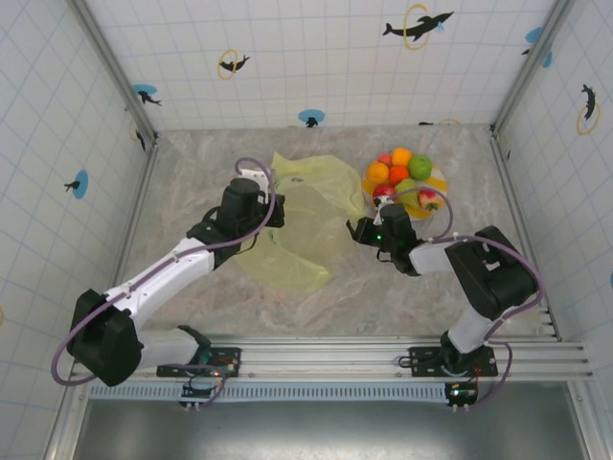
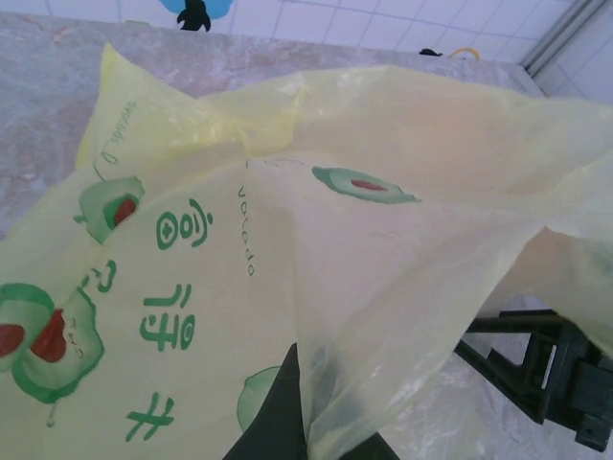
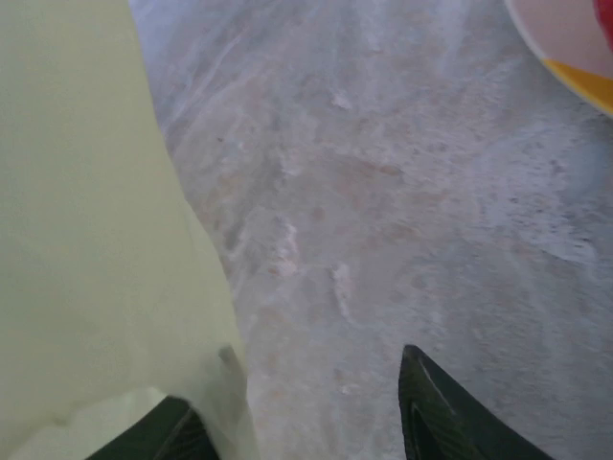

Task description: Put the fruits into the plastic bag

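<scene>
A: Left gripper (image 1: 261,188)?
B: Clamped on the plastic bag (image 1: 306,222), centre-left in the top view; probably lifting the film to keep a mouth open.
A: Right gripper (image 1: 354,229)?
B: Jaws apart at the bag's right edge; nothing held.
A: Contents?
B: About 7 fruits (image 1: 400,172) heaped on the striped plate (image 1: 442,181), upper right of centre; the bag looks empty.

Bright, even light, soft shadows; right wrist view blurs the near plastic bag (image 3: 86,240).
</scene>
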You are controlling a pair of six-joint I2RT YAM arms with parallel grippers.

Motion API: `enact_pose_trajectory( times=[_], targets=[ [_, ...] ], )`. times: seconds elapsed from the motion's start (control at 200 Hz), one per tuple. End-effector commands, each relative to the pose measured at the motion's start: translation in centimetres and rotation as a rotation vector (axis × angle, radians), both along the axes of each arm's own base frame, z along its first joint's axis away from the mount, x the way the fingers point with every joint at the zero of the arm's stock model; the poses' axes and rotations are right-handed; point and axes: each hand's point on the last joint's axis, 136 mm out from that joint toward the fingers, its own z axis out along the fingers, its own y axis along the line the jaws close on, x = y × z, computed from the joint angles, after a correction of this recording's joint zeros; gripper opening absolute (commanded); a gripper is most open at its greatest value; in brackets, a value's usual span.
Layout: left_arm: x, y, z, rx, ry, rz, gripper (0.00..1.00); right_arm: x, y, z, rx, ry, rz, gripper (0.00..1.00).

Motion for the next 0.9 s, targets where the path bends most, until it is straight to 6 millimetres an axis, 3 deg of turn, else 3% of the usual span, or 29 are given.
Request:
enact_pose_trajectory(
  times=[0.0, 0.075, 0.225, 0.4, 0.545, 0.671, 0.751, 0.896],
  targets=[
    [0.5, 0.3, 3.5, -0.124, -0.014, -0.011, 0.0, 1.4, -0.1, 1.2, 0.004, -0.058, -0.011, 0.4],
    [1.1, 1.1, 3.9, -0.164, -0.004, 0.021, 0.0, 1.3, -0.1, 1.4, -0.01, -0.064, 0.008, 0.38],
    [2.6, 3.2, 2.5, -0.167, 0.04, 0.136, 0.0, 1.7, 0.3, 2.2, -0.07, -0.061, 0.079, 0.39],
    [3.2, 3.5, 0.6, -0.232, 0.08, 0.213, 0.0, 1.0, 2.7, 5.2, -0.062, -0.075, 0.264, 0.64],
    [4.2, 3.8, -0.6, -0.297, 0.148, 0.312, 0.0, -0.5, 2.5, 7.5, -0.079, -0.109, 0.326, 0.84],
    [4.8, 3.9, -0.8, -0.335, 0.162, 0.355, 0.0, -2.3, 1.1, 8.7, -0.15, -0.141, 0.351, 0.91],
    [5.3, 4.4, -0.8, -0.34, 0.16, 0.4, 0.0, -2.8, -0.9, 9.2, -0.232, -0.163, 0.306, 0.92],
    [5.8, 5.3, -0.7, -0.328, 0.165, 0.46, 0.0, -1.2, -5.8, 10.0, -0.402, -0.186, 0.124, 0.95]
  ],
)
